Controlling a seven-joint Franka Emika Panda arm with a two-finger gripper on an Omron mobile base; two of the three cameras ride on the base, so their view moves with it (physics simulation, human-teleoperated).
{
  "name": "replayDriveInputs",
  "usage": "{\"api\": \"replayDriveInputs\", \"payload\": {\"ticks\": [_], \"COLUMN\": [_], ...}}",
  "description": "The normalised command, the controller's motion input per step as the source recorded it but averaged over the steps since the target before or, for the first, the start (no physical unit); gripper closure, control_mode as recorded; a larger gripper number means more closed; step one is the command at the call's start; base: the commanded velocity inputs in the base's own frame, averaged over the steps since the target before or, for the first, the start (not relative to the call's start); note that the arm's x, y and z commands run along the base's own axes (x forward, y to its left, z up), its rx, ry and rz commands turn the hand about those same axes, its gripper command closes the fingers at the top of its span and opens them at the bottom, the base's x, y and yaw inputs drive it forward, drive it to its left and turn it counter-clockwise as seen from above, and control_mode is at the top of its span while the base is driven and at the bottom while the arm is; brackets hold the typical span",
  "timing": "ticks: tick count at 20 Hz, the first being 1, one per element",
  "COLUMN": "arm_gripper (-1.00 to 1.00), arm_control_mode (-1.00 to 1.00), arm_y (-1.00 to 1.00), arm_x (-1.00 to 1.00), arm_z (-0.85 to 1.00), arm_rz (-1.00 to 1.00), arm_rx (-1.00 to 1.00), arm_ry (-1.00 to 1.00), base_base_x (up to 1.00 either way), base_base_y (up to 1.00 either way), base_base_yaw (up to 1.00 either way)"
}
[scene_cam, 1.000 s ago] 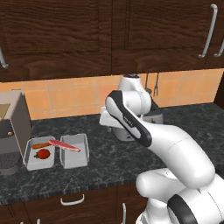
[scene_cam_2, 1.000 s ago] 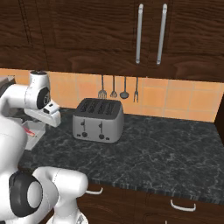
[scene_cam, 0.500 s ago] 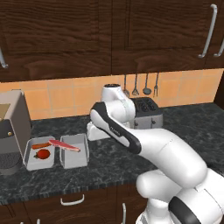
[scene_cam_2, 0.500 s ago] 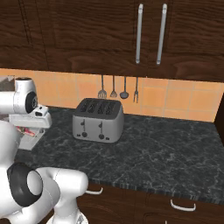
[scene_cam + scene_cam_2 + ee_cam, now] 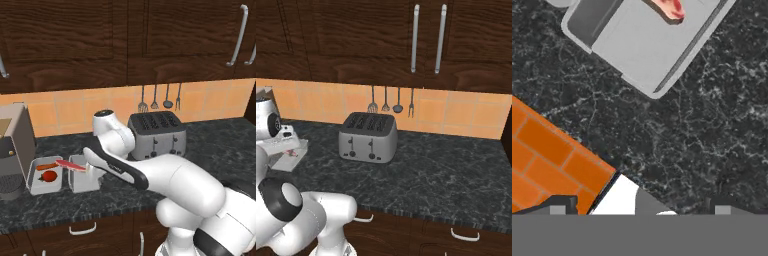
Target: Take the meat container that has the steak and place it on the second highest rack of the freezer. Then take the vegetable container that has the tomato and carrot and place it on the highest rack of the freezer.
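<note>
Fingers (image 5: 637, 210) spread above the counter beside the steak (image 5: 671, 8) tub (image 5: 639, 45).

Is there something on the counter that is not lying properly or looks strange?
Yes. The steak does not lie flat inside its container; in the left base view it sticks out over the rim toward the neighbouring container with the tomato and carrot.

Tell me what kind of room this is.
A kitchen, rendered in simulation: a four-slot toaster on a dark stone counter, cooking utensils hanging on an orange tiled backsplash, and dark wood cabinets above.
</note>
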Motion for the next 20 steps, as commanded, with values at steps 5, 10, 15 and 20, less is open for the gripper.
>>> {"api": "replayDriveInputs", "payload": {"ticks": [5,10,15,20], "arm_gripper": [-1.0,-1.0,-1.0,-1.0], "arm_control_mode": [-1.0,-1.0,-1.0,-1.0], "arm_y": [0.16,0.0,0.12,0.19], "arm_x": [-0.03,-0.05,0.01,0.18], "arm_z": [-0.08,-0.01,-0.34,-0.3], "arm_rz": [0.31,0.21,0.22,0.14], "arm_rx": [0.0,0.0,0.0,0.0], "arm_ry": [-0.11,-0.12,-0.04,0.0], "base_base_x": [0.0,0.0,0.0,0.0], "base_base_y": [0.0,0.0,0.0,0.0], "base_base_yaw": [0.0,0.0,0.0,0.0]}}
